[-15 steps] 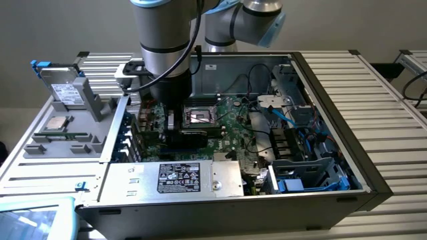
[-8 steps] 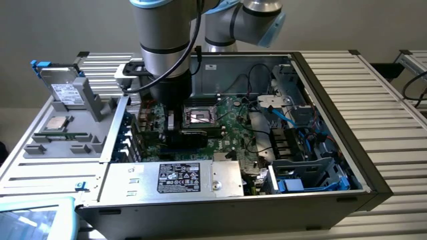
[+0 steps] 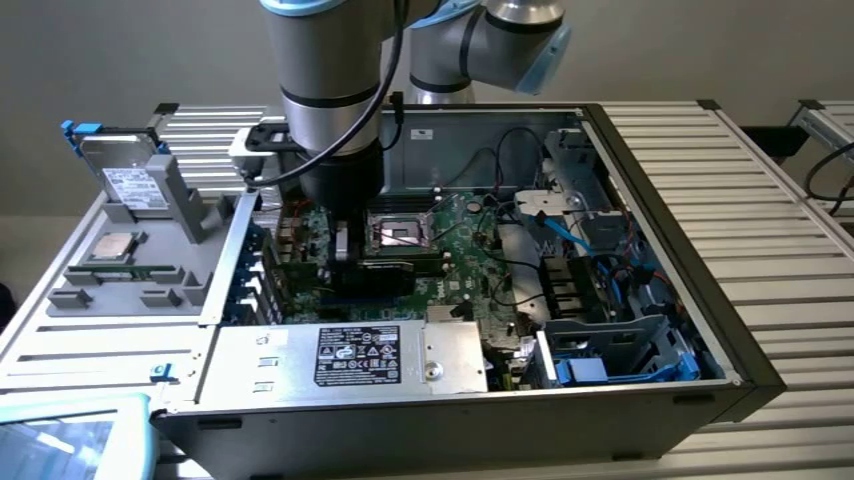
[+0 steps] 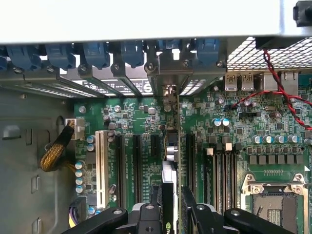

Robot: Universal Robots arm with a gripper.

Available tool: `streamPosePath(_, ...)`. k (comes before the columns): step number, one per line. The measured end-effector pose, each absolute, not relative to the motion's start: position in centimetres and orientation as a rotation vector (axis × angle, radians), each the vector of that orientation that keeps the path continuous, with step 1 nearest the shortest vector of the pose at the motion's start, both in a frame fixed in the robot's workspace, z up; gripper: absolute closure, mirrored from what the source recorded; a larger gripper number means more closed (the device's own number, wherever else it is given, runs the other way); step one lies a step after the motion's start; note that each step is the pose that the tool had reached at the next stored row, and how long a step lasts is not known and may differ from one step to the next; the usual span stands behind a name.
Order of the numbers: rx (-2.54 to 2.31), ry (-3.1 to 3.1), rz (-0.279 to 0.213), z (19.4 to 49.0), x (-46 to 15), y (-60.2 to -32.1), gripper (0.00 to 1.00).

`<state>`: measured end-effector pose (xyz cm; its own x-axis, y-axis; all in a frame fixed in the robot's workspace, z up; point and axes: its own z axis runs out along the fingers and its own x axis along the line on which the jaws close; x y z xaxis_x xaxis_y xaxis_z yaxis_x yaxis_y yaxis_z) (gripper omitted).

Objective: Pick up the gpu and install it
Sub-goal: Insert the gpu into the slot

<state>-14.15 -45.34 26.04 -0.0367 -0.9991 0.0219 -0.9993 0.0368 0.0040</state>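
GPU (image 4: pixel 168 168) is clamped edge-on in the pincer (image 4: pixel 171 201), one black finger (image 4: pixel 157 207) on each face, card upright and running lengthwise toward the back wall of the PC case (image 3: pixel 667 200). It sits low over the green mobo (image 4: pixel 141 117), in line w/ the row of black expansion slots (image 4: pixel 138 165), between those and the RAM slots (image 4: pixel 219 170). Can't tell if its bottom edge is down in a slot or just above one; the card hides that spot. Its far end reaches close to the metal bracket openings at the rear, under the row of blue slot latches (image 4: pixel 95 53).

A white slot (image 4: pixel 102 165) lies further off on one side, w/ a yellow braided cable (image 4: pixel 56 151) beyond it by the case wall. CPU socket (image 4: pixel 270 204) is on the other side past the RAM slots, and a red/black twisted wire (image 4: pixel 273 92) loops over the board near the rear ports.

From the exterior view the arm (image 3: pixel 327 80) drops straight down into the open case, pincer (image 3: pixel 350 252) right beside the CPU socket (image 3: pixel 400 232), toward the exterior view's left of it. PSU (image 3: pixel 358 355) w/ a black label fills the near edge of the case. Outside, on the exterior view's left, a hard drive (image 3: pixel 131 185) w/ white label stands in a grey holder (image 3: pixel 134 270). Everything rests on a slatted metal surface (image 3: pixel 787 230).
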Motion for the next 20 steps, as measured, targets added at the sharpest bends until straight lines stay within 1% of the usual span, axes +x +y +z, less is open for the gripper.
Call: streamPosePath(20, 2.164, -2.245, 0.012, 25.99, -14.16, -45.69, 0.73)
